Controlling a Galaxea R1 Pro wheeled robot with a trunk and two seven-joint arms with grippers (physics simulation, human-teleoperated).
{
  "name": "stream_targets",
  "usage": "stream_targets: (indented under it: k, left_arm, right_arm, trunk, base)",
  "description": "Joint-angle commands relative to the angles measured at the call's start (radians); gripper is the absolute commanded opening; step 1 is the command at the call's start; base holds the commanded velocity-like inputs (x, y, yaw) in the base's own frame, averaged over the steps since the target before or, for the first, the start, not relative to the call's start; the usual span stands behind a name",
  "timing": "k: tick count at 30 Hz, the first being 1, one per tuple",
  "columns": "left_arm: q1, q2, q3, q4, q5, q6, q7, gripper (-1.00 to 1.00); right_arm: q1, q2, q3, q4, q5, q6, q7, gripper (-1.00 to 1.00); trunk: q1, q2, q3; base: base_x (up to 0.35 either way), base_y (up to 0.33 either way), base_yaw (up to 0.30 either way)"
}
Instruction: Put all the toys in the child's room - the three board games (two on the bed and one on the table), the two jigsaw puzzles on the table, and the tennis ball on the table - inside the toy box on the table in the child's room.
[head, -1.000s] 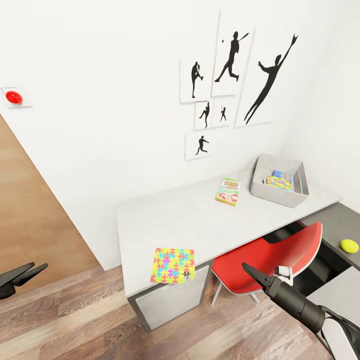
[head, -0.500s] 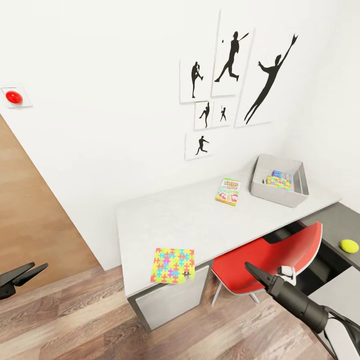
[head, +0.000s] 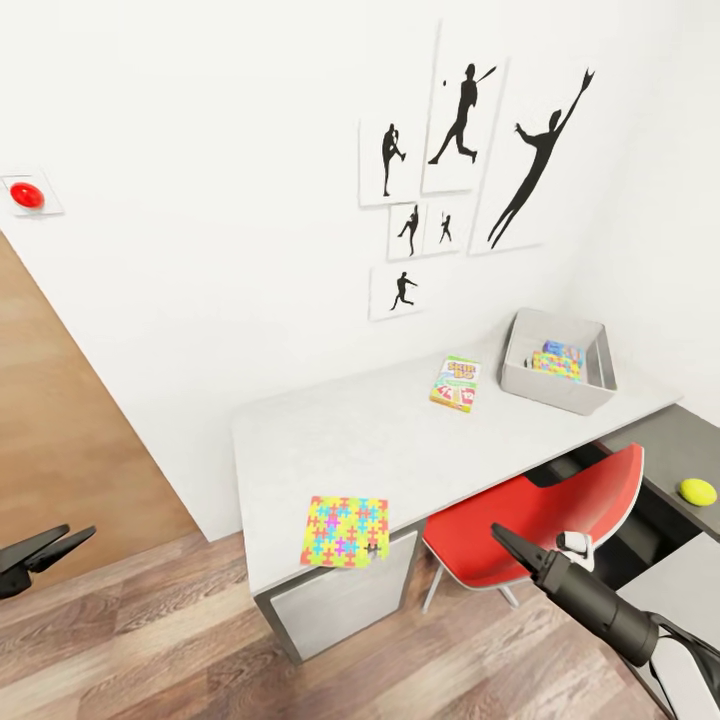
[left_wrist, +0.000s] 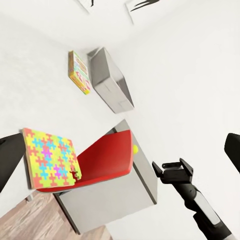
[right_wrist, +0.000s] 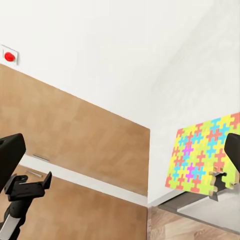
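On the white table (head: 380, 440) a jigsaw puzzle (head: 345, 530) lies at the near left corner, also seen in the wrist views (left_wrist: 49, 159) (right_wrist: 205, 157). A Skip-Bo board game (head: 456, 384) lies further back, beside the grey toy box (head: 530, 378) at the far right. Colourful flat toys (head: 557, 362) lie inside the box. The tennis ball (head: 697, 490) rests on a lower dark grey cabinet. My left gripper (head: 72, 541) hangs open over the floor at the left. My right gripper (head: 497, 533) is open in front of the chair. Both are empty. The bed is out of view.
A red chair (head: 540, 515) is tucked under the table between my right arm and the desk. A white drawer unit (head: 340, 600) stands under the puzzle corner. A brown door (head: 60, 440) and wooden floor (head: 150, 640) are at the left.
My right arm has drifted slightly to the right. Everything on the table stays where it was.
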Motion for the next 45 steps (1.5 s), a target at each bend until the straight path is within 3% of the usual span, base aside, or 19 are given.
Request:
stream_targets:
  k: [1,15,45]
  left_arm:
    - [-0.001,0.000,0.000,0.000,-0.001,0.011,-0.004,1.00]
    - [-0.001,0.000,0.000,0.000,0.000,0.010,-0.004,1.00]
    - [-0.001,0.000,0.000,0.000,-0.001,0.010,-0.004,1.00]
  right_arm:
    - [-0.001,0.000,-0.001,0.000,-0.003,0.006,0.002,1.00]
    - [0.000,0.000,-0.008,0.000,-0.003,0.005,0.041,1.00]
    - [0.000,0.002,-0.007,0.001,-0.001,0.002,0.043,1.00]
  trunk:
    - [0.001,-0.002,-0.001]
    - [0.001,-0.002,0.011]
    - [0.001,-0.002,0.043]
  base:
    - [0.000,-0.016,-0.089]
    - [-0.015,-0.148,-0.190]
    - [-0.055,-0.057,-0.196]
